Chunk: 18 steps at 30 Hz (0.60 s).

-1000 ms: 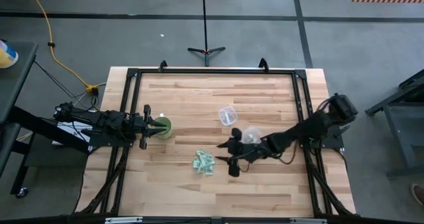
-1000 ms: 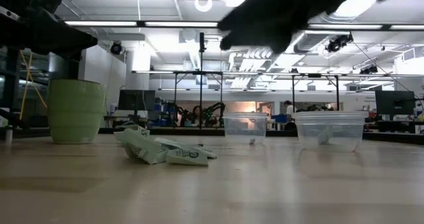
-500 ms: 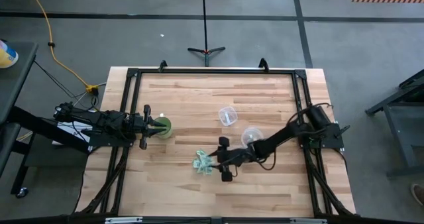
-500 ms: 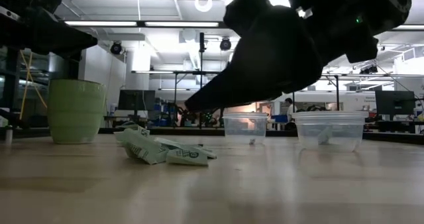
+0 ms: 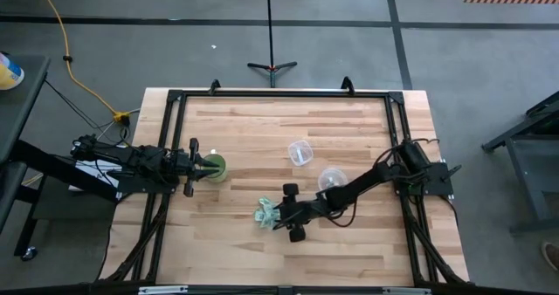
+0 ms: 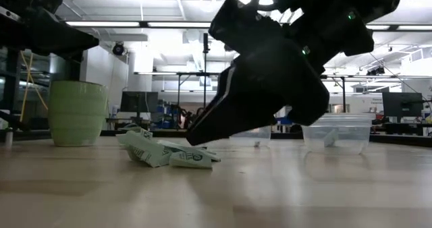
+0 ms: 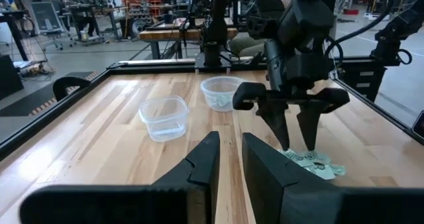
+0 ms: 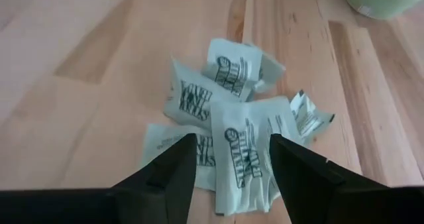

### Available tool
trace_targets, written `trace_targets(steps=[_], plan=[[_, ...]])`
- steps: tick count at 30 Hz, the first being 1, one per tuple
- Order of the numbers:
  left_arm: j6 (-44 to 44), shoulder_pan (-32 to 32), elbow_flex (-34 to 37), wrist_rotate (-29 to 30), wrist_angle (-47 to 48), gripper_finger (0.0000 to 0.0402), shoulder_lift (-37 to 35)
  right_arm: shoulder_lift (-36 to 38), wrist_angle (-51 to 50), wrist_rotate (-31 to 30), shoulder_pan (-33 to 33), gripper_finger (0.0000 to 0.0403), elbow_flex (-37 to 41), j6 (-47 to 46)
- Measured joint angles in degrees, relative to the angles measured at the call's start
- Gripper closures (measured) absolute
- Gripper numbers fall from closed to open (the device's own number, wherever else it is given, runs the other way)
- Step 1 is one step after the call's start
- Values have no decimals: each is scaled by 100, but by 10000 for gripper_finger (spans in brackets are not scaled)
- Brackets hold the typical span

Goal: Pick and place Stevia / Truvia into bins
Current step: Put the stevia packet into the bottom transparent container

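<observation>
Several pale green and white Stevia packets (image 8: pixel 232 118) lie in a loose, overlapping pile on the wood (image 5: pixel 266 215) (image 6: pixel 165 154) (image 7: pixel 311 163). My right gripper (image 8: pixel 228 177) (image 7: pixel 298 134) is open and slants down just above the pile's right side, with one finger on either side of a packet. Whether it touches paper I cannot tell. Two clear bins (image 5: pixel 300 152) (image 5: pixel 332 179) stand on the far-right side of the pile, and each holds a packet. My left gripper (image 7: pixel 230 161) waits over the green cup (image 5: pixel 216 167), with a narrow gap between its fingers.
The solid green cup (image 6: pixel 77 113) stands left of the pile, under my left arm. A black frame (image 5: pixel 279 94) runs around the table edge. In the low view my right arm hides part of one bin (image 6: pixel 253 137). Bare wood lies on the near side of the pile.
My right gripper has moved toward the table's left and come down, from beside the nearer bin to just over the packet pile. The packets and both bins have stayed where they were.
</observation>
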<state>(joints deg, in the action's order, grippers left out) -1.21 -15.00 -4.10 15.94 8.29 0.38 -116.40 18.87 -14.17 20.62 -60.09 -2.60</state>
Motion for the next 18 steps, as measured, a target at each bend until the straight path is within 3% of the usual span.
trace_targets(steps=[6,18], plan=[[0,0,2,4,-2,302,0,0,-517,36,0,234,1,-53],[0,-1,0,14,0,302,0,2,-491,42,0,273,-1,-144]])
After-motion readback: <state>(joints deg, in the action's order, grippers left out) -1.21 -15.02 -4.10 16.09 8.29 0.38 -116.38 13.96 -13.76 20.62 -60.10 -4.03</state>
